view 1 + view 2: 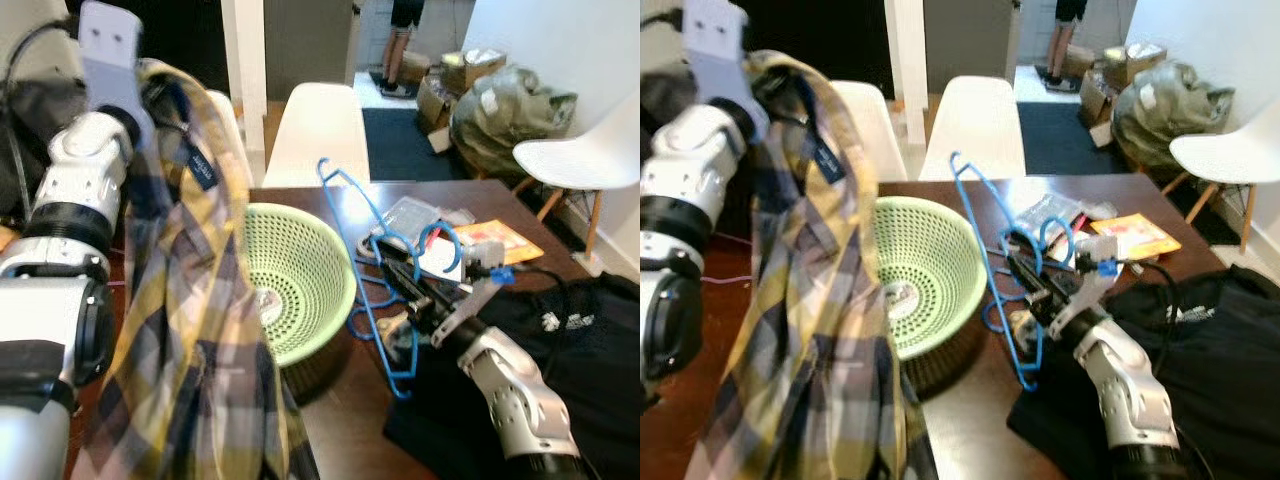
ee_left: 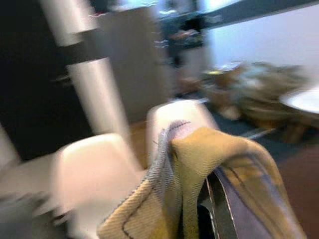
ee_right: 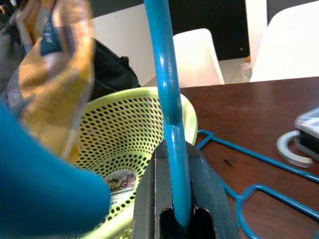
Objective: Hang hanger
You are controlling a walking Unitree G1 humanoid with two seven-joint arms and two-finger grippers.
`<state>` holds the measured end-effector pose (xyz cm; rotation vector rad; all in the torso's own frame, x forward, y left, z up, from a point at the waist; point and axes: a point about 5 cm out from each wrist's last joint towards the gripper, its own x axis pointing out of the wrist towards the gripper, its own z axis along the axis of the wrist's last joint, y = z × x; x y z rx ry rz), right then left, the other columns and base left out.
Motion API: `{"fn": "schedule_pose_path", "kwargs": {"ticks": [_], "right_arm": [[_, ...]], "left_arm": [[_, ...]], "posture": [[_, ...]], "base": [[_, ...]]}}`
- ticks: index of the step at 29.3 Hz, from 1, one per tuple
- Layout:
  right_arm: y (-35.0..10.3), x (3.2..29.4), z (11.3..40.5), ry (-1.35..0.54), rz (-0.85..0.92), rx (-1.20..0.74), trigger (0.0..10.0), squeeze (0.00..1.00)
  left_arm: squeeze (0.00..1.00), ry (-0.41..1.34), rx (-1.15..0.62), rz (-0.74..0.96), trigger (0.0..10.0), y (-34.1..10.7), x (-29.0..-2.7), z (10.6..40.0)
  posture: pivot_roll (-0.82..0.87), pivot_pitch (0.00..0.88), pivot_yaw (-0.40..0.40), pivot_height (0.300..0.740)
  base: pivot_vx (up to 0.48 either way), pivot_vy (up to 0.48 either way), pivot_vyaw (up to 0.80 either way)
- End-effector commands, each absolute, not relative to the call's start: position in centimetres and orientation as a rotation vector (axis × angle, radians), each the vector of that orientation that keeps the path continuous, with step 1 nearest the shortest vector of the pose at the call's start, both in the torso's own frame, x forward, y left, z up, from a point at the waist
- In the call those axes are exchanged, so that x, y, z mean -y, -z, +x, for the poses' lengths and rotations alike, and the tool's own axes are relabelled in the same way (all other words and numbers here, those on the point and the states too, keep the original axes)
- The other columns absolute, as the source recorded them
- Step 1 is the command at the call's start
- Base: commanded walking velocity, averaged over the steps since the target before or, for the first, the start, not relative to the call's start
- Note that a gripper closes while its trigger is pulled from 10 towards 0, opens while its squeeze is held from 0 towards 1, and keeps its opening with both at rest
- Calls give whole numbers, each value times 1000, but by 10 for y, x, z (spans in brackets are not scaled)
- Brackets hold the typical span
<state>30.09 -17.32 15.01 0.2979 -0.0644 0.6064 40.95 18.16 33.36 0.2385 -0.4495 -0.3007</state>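
- Right gripper (image 1: 405,283) is low over the dark wooden table (image 1: 500,205), black fingers clamped on a blue plastic hanger (image 1: 352,215); the right wrist view shows the blue bar (image 3: 172,134) pinched tight between them
- That hanger stands tilted up from the grip, its top end reaching above the basket's rim toward the far table edge
- More blue hangers (image 1: 385,330) lie flat on the table just beside the gripper, tangled under the held one
- Left gripper (image 1: 150,95) is raised high on the robot's left with a yellow and navy plaid shirt (image 1: 190,330) draped from it; its fingers are pinched on the cloth
- The shirt hangs down well past the table's near edge, covering the left side of a pale green perforated basket (image 1: 305,275)
- The basket lies tipped on its side, mouth facing the head camera, right between shirt and hanger
- Black garment (image 1: 570,330) covers the table's near right corner under the right arm
- An orange packet (image 1: 505,240) and clear packaging (image 1: 415,212) sit behind the gripper
- White chairs (image 1: 320,125) stand at the far edge, another white chair (image 1: 590,160) to the right, bags (image 1: 505,115) piled beyond
- A person's legs (image 1: 400,45) show in the far doorway
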Motion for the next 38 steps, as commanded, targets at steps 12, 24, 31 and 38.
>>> {"fn": "schedule_pose_path", "kwargs": {"ticks": [12, 24, 31, 38], "right_arm": [[-139, 172, 297, -595, 318, 9, 10000, 0], [-139, 171, 297, -593, 317, 5, 10000, 0], [-138, 171, 297, -593, 317, 2, 10000, 0], [-139, 171, 298, -590, 321, 7, 10000, 0]], "left_arm": [[0, 1127, 471, 216, 10000, -285, -84, 341], [0, 1025, 42, 834, 10000, -198, -120, 346], [0, 981, -268, 997, 10000, -169, -159, 335], [0, 1246, -565, 1054, 10000, -138, -170, 294]], "posture": [[-80, 0, -6, 740], [-85, 0, 0, 740], [-84, 0, 2, 740], [-91, 0, 18, 740]], "base": [[0, 0, 0], [0, 0, 0], [0, 0, 0], [0, 0, 0]]}}
